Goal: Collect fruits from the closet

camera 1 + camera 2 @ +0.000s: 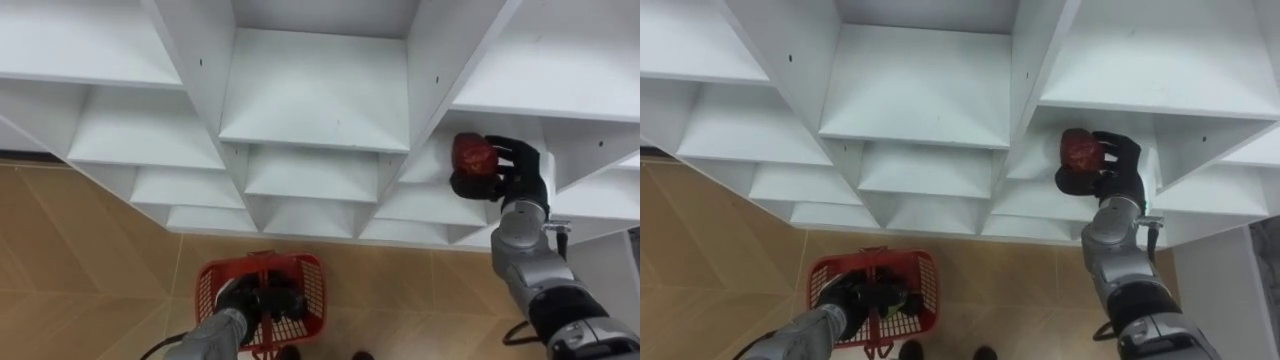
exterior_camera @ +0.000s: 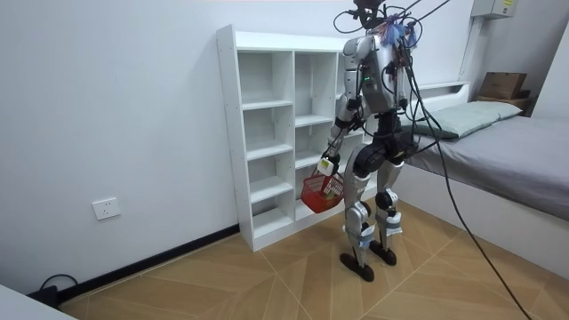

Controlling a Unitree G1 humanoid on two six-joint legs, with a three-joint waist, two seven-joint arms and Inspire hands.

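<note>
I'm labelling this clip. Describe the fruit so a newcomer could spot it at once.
Find the tall white open-shelved closet before the robot and go to its right-hand column. There the robot's black right hand is curled round a round, dark red fruit. Unlike the red plastic basket held low in the left hand, it is solid, darker and up against the shelves.

Floor: light-brown wooden parquet floor [image 2: 222, 284], boards laid in a herringbone pattern.
Wall: plain white painted wall [image 2: 107, 107], filling the room view's left half.
Skirting: black baseboard strip [image 2: 160, 256], running along the wall's foot.
Socket: white rectangular wall socket [image 2: 106, 209], low on the wall, above the skirting.
Bed: grey-covered bed [image 2: 524, 169], at the room view's right.
Pillow: pale soft pillow [image 2: 476, 114], lying at the bed's head.
Box: brown cardboard box [image 2: 502, 85], behind the pillow, higher up.
</note>
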